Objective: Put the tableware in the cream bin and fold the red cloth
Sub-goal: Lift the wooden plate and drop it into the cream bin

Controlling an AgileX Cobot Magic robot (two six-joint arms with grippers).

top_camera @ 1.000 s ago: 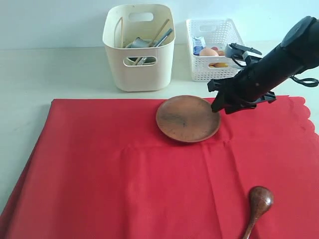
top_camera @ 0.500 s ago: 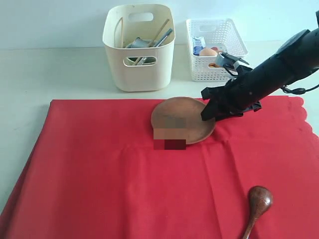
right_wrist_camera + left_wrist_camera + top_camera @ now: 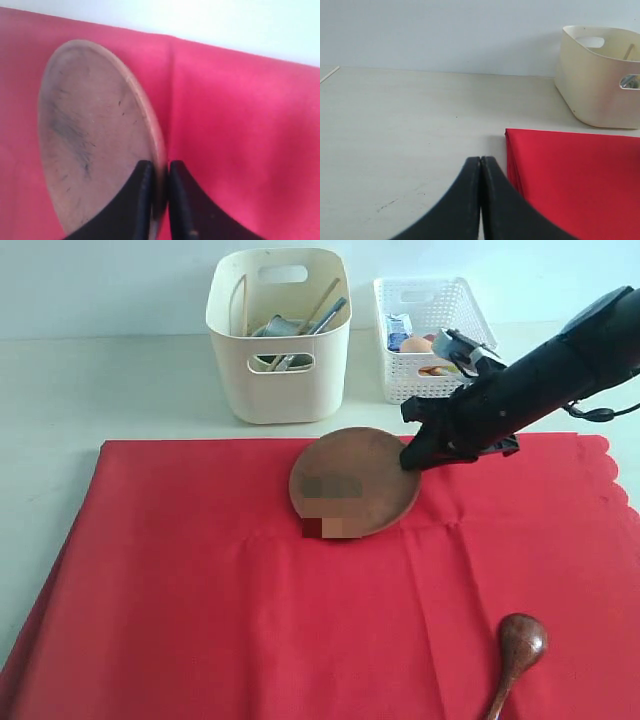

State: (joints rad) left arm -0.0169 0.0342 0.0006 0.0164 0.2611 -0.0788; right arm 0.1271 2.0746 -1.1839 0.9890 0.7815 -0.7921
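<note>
Right gripper (image 3: 160, 169) clamping on rim of brown plate (image 3: 92, 135), plate tilting over red cloth (image 3: 230, 610). Cream bin (image 3: 282, 395) standing beyond gripper, well apart. Left gripper (image 3: 481, 162) jaws pressing together, holding nothing; red cloth corner lying just ahead.

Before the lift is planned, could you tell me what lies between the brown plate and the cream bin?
Only a strip of red cloth and bare tabletop lie between the plate and the cream bin, as the exterior view shows.
</note>
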